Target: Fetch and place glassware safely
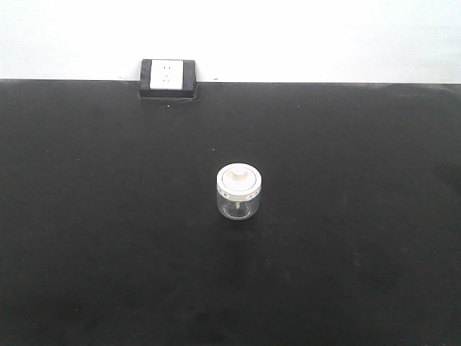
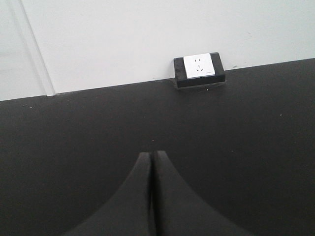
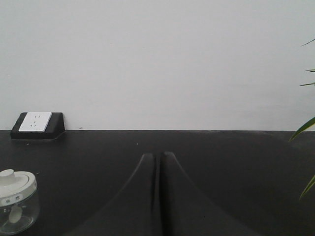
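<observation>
The glass jar (image 1: 238,192) is small, squat and clear, with a round cream-white knobbed lid. It stands upright near the middle of the black table (image 1: 108,238). It also shows at the lower left of the right wrist view (image 3: 17,200). My left gripper (image 2: 151,154) is shut and empty above bare black table; the jar is out of its view. My right gripper (image 3: 157,155) is shut and empty, well to the right of the jar. Neither gripper shows in the front view.
A white power socket in a black housing (image 1: 168,78) sits at the table's far edge against the white wall; it also shows in the left wrist view (image 2: 199,70) and the right wrist view (image 3: 38,125). Green plant leaves (image 3: 305,128) reach in at the far right.
</observation>
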